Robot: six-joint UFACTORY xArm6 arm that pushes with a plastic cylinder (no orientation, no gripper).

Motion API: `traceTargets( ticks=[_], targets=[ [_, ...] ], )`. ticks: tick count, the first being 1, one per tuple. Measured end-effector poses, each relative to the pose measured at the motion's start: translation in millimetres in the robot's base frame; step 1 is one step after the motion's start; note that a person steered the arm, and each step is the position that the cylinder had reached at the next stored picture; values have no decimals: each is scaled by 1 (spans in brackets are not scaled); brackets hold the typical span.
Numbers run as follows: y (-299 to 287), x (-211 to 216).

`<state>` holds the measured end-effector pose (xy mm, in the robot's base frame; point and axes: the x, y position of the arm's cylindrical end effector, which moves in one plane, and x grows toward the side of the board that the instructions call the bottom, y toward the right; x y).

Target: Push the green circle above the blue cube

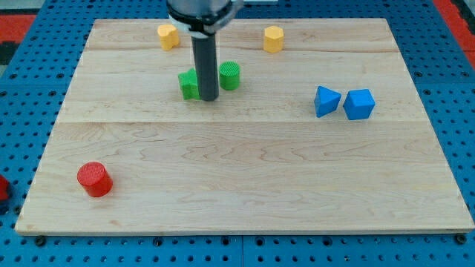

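Note:
The green circle point(230, 75) sits on the wooden board point(245, 178) near the view's top centre. My tip point(208, 98) is just left of it and slightly lower, between it and a second green block point(188, 84), whose shape the rod partly hides. The blue cube point(359, 104) lies at the view's right, with a blue triangular block point(326, 100) touching or nearly touching its left side. The green circle is far left of the blue cube and slightly higher in the view.
A yellow block point(168, 35) and another yellow block point(273, 38) lie near the board's top edge. A red cylinder point(95, 179) sits at the lower left. Blue pegboard point(22, 89) surrounds the board.

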<state>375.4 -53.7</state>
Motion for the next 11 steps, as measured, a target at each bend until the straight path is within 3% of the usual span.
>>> traceTargets(
  ticks=[2,4,6,8,9,11],
  targets=[
    [111,-41],
    [20,-44],
    [111,-78],
    [136,-75],
    [200,-75],
    [260,-84]
  ],
)
